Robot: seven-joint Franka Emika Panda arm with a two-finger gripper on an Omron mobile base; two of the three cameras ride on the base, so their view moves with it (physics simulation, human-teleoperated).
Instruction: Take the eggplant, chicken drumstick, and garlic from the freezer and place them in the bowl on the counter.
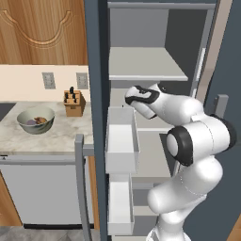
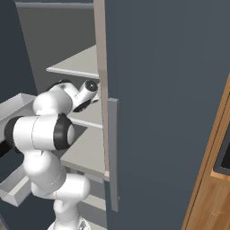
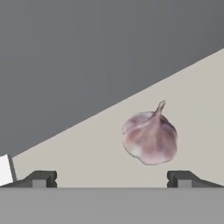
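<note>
Gripper [image 3: 112, 179] spread wide, nothing held. Garlic [image 3: 150, 138] seen just ahead, toward right fingertip [image 3: 180, 177], resting on freezer shelf [image 3: 87, 148].

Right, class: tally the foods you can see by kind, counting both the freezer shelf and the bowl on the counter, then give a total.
Garlic, on the freezer shelf: 1
Eggplant, in the bowl: 1
Chicken drumstick, in the bowl: 1
Total: 3

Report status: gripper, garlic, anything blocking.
Gripper open, empty, inside the freezer. Garlic on the shelf just ahead, offset toward one fingertip, untouched. Nothing between them. Bowl on the counter already holds two items.
</note>
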